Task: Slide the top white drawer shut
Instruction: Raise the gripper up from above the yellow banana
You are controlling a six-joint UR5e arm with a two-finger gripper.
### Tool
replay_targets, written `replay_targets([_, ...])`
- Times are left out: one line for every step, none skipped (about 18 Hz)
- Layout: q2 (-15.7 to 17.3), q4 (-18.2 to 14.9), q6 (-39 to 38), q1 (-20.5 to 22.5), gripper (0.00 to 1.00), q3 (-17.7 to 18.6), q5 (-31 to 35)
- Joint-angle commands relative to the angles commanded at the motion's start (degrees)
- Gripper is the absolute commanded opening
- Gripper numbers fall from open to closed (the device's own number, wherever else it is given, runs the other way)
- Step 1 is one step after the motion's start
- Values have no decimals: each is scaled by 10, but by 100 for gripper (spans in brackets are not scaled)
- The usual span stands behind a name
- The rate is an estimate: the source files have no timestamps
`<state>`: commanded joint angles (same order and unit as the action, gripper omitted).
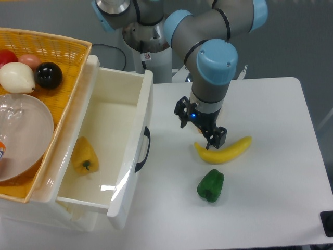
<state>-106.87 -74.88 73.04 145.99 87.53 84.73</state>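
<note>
The top white drawer (127,179) stands pulled far out toward the right, with its dark curved handle (143,150) on the front panel. Inside it, on the floor, lies a yellow pepper (84,156). My gripper (201,130) hangs over the table to the right of the drawer front, a short gap away from the handle. Its black fingers are spread open with nothing between them, high above the left end of a banana (225,150).
A green pepper (210,185) lies in front of the banana. A yellow wicker basket (62,47) on top of the drawer unit holds a clear bowl (21,135), an onion (16,78), a black ball (49,75) and red fruit.
</note>
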Motion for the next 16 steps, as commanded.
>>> replay_targets([0,0,0,-2,100,2,0])
replay_targets([-1,0,0,-2,100,1,-1])
replay_targets([-3,-1,1,-1,100,0,-3])
replay_targets([-4,0,1,-2,100,1,-3])
replay_targets([-6,0,0,-2,100,2,-2])
replay_targets([-9,0,0,-3,100,3,-1])
replay_targets([-10,0,-5,-2,100,3,-1])
replay_targets([-11,0,-4,0,100,3,0])
replay_targets([-11,0,-4,2,100,3,1])
replay_targets([-15,1,-5,3,100,3,0])
replay_targets([-20,4,-5,4,100,2,0])
replay_targets([-24,16,-6,7,100,2,-1])
replay_targets([-27,25,-8,8,100,4,-2])
replay_targets([-28,27,-10,8,100,4,-3])
replay_targets([-29,27,-21,8,100,4,-4])
replay_targets([-29,27,-38,7,100,5,-4])
